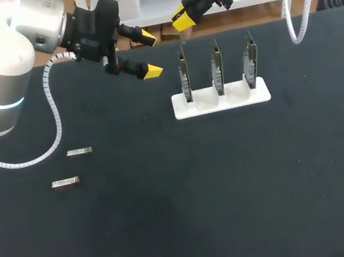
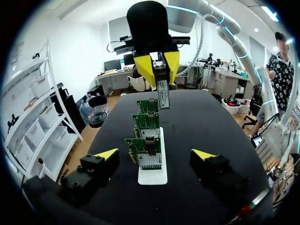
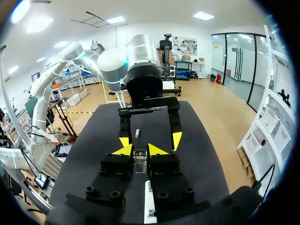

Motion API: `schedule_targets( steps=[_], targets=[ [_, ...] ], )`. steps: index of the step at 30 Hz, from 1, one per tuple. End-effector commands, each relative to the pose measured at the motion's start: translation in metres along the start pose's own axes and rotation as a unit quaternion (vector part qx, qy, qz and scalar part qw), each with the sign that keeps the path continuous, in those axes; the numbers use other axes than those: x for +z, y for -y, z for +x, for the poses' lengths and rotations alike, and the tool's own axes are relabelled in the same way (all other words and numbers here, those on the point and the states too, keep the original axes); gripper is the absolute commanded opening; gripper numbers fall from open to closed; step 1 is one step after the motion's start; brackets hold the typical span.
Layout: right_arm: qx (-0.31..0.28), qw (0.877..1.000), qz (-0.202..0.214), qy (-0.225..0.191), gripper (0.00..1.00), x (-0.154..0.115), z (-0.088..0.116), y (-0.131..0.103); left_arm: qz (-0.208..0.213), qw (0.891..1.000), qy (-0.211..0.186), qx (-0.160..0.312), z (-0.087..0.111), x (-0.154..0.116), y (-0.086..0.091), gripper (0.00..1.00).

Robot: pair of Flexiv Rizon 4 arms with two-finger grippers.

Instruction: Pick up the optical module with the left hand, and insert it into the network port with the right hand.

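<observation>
Checking my feeds: right pincer [image 1: 180, 17] is clenched on the optical module [image 2: 163, 93], holding it upright just above the network card [image 1: 184, 76] at the left end of the white stand [image 1: 221, 102]. That stand carries three cards in a row on the black bench [image 1: 237, 197]. Left pincer [image 1: 149, 54] is released, fingers wide apart and holding nothing, hovering just left of the stand and facing it. Two spare modules [image 1: 79, 152] lie flat on the bench's left side, well apart from the stand.
</observation>
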State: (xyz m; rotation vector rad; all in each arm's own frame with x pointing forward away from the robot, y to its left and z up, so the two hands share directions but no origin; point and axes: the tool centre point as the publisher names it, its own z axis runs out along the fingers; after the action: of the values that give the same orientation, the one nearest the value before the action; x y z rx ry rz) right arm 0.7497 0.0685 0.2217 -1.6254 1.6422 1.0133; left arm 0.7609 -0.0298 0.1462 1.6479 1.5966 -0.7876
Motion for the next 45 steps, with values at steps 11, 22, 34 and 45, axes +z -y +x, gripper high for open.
schedule_targets(
  steps=[11, 22, 34, 45],
  targets=[
    [-0.001, 1.000, -0.002, 0.001, 0.00, 0.002, 0.000, -0.005, 0.000, 1.000, -0.006, 0.009, -0.006, 0.008, 0.002, 1.00],
    [-0.007, 1.000, -0.021, -0.007, 0.00, 0.004, 0.008, -0.005, 0.001, 1.000, -0.004, 0.013, -0.009, 0.009, 0.002, 1.00],
    [0.000, 1.000, -0.008, -0.016, 0.00, 0.013, 0.030, 0.006, 0.001, 1.000, -0.004, 0.013, -0.009, 0.009, 0.002, 1.00],
    [-0.010, 1.000, -0.009, -0.014, 0.00, 0.019, 0.036, 0.011, 0.001, 1.000, -0.004, 0.013, -0.009, 0.009, 0.002, 1.00]
  ],
)
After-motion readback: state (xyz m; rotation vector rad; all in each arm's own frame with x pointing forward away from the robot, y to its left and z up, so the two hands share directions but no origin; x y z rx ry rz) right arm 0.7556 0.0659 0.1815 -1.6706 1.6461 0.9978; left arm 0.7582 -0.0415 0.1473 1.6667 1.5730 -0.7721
